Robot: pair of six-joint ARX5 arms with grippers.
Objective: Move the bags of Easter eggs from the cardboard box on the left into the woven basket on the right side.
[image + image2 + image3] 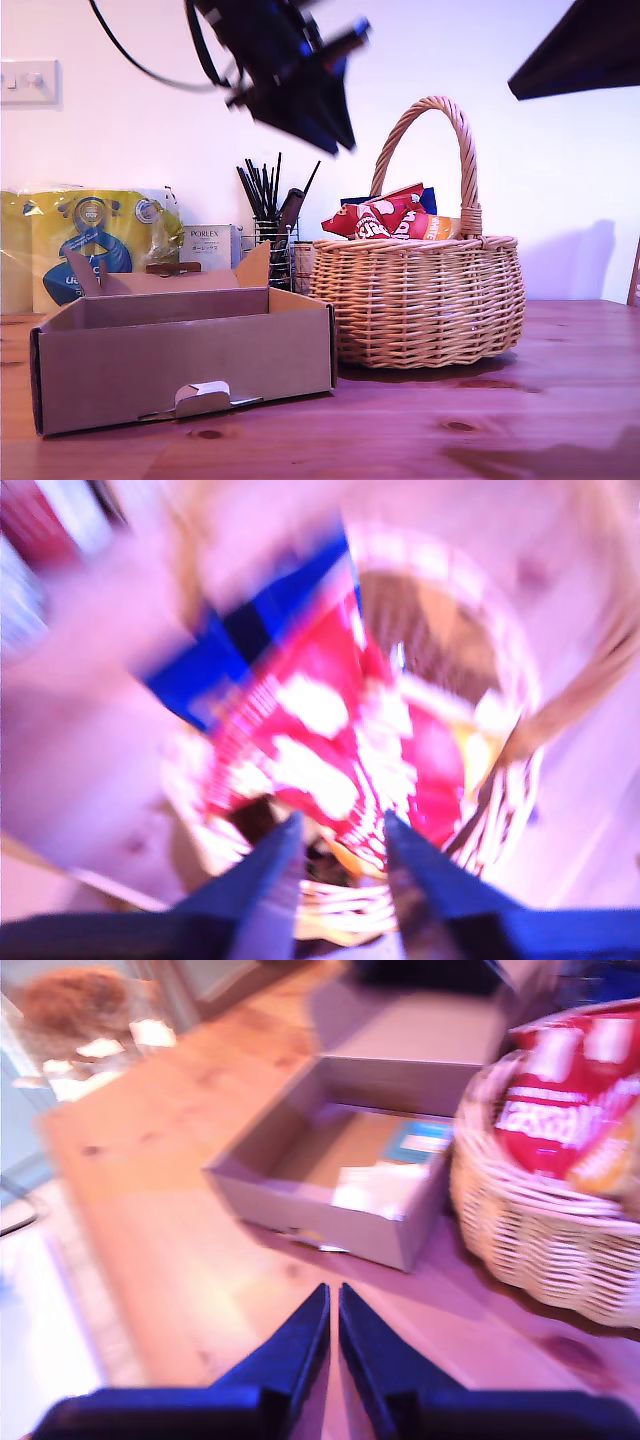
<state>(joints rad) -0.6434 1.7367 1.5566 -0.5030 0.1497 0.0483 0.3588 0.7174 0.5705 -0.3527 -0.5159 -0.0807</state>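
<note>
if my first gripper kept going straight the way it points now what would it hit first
Most likely the red bag lying on top in the woven basket. My first gripper points down at it with jaws apart and empty, though blur leaves the gap unclear.

A wooden counter (560, 400) with dark knots fills the lower frame of the exterior view. At its back, on the exterior view's left, stands a big yellow plastic pack (90, 235) with blue print. Beside it sits a small white "Porlex" box (208, 245), then a wire holder of black utensils (270, 215). A white wall switch (28, 82) sits at upper left.
</note>
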